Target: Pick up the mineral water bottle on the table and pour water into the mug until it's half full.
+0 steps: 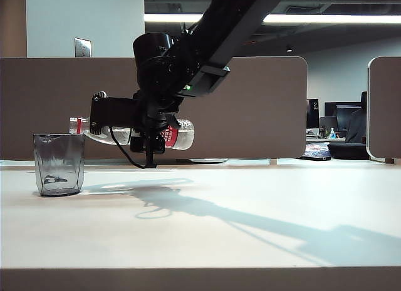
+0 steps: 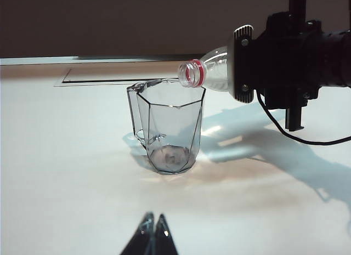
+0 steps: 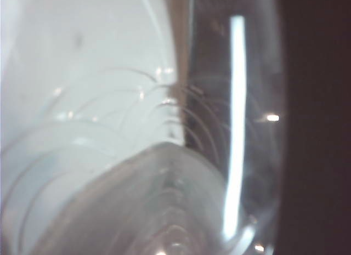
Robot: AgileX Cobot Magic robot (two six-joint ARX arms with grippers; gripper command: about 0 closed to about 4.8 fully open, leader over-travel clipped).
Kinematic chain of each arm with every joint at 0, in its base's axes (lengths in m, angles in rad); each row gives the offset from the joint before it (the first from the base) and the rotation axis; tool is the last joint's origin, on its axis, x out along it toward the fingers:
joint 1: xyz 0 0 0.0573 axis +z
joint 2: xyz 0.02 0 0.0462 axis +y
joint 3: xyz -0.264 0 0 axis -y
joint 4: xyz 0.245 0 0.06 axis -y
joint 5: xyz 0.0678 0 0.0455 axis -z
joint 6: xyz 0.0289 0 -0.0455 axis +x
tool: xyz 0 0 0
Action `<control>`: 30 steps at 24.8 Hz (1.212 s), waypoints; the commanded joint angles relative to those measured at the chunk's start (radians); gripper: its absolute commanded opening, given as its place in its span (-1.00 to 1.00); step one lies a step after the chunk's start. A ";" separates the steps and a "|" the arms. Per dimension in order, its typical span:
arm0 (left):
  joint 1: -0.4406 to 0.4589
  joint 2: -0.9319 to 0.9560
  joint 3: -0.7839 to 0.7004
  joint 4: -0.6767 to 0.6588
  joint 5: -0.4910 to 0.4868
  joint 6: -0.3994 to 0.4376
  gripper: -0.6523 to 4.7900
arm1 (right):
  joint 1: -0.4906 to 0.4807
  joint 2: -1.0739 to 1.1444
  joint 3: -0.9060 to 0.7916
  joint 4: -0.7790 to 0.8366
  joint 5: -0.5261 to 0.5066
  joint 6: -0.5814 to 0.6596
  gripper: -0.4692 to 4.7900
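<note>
While I held the mineral water bottle (image 1: 182, 133) level in my right gripper (image 1: 147, 136), mouth above the mug (image 1: 59, 164) rim; left gripper (image 2: 154, 228) pinched closed, low over the table (image 1: 250, 222)

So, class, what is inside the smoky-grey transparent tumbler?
The smoky-grey transparent tumbler looks almost empty; only a trace shows at its base. The clear plastic bottle in the right gripper shows no stream.
</note>
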 commanded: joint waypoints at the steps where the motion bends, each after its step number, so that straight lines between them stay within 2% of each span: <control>1: 0.000 -0.001 0.003 0.013 0.003 0.000 -0.78 | 0.003 -0.015 0.011 0.055 0.008 -0.039 0.14; 30: -0.001 -0.002 0.003 0.013 0.003 0.000 -0.78 | 0.002 -0.020 0.036 0.080 0.027 -0.130 0.15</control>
